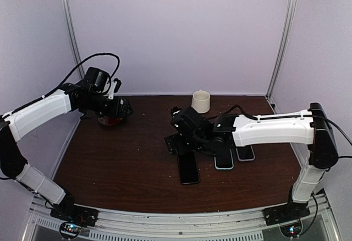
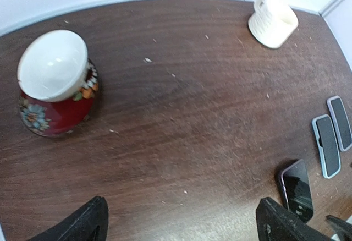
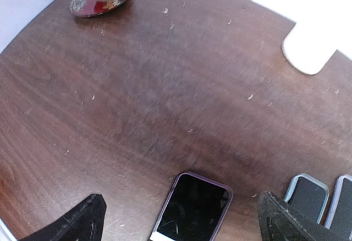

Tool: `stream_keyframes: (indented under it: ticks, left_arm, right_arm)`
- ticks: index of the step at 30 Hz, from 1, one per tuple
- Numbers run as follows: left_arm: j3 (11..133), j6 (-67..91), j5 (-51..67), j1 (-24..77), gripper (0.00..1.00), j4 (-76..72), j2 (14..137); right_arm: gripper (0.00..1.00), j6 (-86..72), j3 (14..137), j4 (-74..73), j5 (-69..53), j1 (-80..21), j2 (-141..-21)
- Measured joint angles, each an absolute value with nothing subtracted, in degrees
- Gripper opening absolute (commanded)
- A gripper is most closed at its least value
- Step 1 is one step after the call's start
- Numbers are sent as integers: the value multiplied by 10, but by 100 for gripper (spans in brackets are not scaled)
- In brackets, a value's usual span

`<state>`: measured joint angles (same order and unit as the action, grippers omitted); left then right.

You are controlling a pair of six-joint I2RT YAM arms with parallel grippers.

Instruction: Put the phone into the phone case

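A black phone with a thin purple rim [image 1: 188,167] lies flat, screen up, at the table's middle. It also shows in the right wrist view [image 3: 192,208] and in the left wrist view [image 2: 297,189]. Two flat pieces with pale blue-grey rims [image 1: 223,159] [image 1: 245,153] lie side by side to its right; I cannot tell whether they are cases or phones. My right gripper [image 1: 177,141] [image 3: 181,225] is open and empty, hovering over the phone's far end. My left gripper [image 1: 124,109] [image 2: 184,227] is open and empty, raised at the far left near the bowl.
A red floral bowl with a white inside [image 1: 111,120] [image 2: 55,81] stands at the far left. A cream cup [image 1: 201,101] [image 2: 273,21] stands at the back centre. White walls close the table [image 1: 121,158] at the back and sides.
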<state>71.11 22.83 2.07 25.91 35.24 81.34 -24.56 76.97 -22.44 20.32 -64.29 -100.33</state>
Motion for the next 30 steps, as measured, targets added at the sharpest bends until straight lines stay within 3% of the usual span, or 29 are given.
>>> stream_keyframes:
  ticks: [8, 16, 30]
  left_arm:
    - [694, 246, 78, 265, 98, 351, 824]
    - [694, 249, 97, 265, 98, 347, 823]
    - [694, 251, 116, 265, 98, 347, 823]
  right_arm:
    - [99, -364, 882, -417, 190, -684, -1155]
    - [100, -416, 924, -513, 176, -691, -1214]
    - [99, -441, 828, -459, 80, -647, -1171]
